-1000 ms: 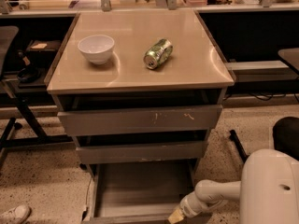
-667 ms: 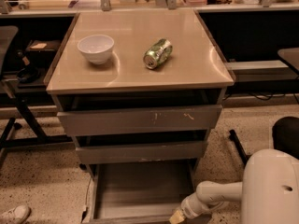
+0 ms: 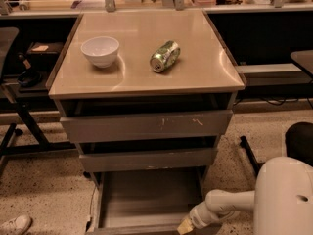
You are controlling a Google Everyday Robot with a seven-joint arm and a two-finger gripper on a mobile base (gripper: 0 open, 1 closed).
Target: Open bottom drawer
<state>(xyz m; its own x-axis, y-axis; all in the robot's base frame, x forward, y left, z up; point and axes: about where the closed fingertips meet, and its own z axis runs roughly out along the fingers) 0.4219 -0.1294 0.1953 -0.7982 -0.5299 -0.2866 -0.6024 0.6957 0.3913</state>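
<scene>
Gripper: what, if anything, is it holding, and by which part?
Cannot tell; the gripper is at the bottom drawer's front edge, right of centre.

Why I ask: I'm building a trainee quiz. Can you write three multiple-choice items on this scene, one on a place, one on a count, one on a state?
1. Where is the gripper?
A) low, by the front right corner of the bottom drawer
B) up at the back counter
C) inside the middle drawer

2. How many things lie on the cabinet top?
A) one
B) two
C) four

3. What state is the bottom drawer in?
A) shut flush
B) pulled out, tray showing
C) taken out, lying on the floor

Answers:
1 A: the gripper is down at that drawer's front right corner.
2 B: only a white bowl and a green can on its side are there.
3 B: its grey tray shows well forward of the two drawers above.
</scene>
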